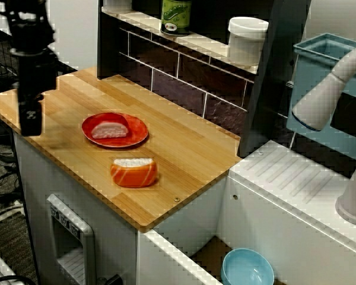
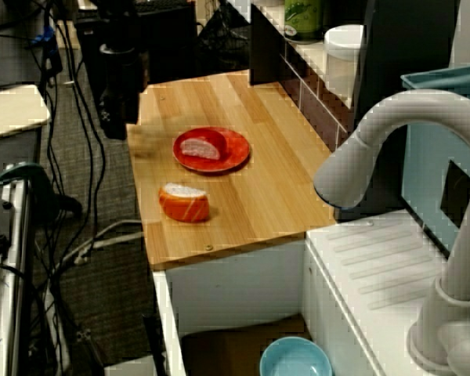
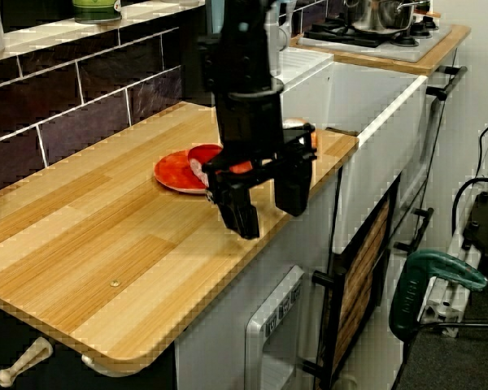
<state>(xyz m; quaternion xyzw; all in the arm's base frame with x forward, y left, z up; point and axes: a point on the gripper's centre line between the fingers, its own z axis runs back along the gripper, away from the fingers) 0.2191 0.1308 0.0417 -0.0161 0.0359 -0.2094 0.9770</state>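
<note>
The view from above shows us a long wooden counter [image 1: 190, 148] with a white sink unit at one end, where a grey faucet [image 1: 326, 95] leans in.

Over the opposite end, close to the front edge, hangs the black gripper [image 1: 31, 126]. We see it clear of the wood and empty. In the low view along the counter the gripper [image 3: 268, 207] has its jaws apart, with nothing between them.

Nearest to it is a red plate [image 1: 139, 132], about midway along the counter and midway between the front edge and the tiled back wall. We judge it light, stiff and glossy, so likely to skate on the wood. Its thin raised rim looks like the only place to pinch it.

A salmon piece [image 1: 134, 172] lies on the bare wood near the front edge, just beside the plate on the sink side and not touching it.

On the plate rests a pale piece [image 1: 110, 129], domed, toward the rim nearer the gripper. It looks to us like toy food: light, smooth, perhaps slippery. We think its long flat sides offer the surest hold.
</note>
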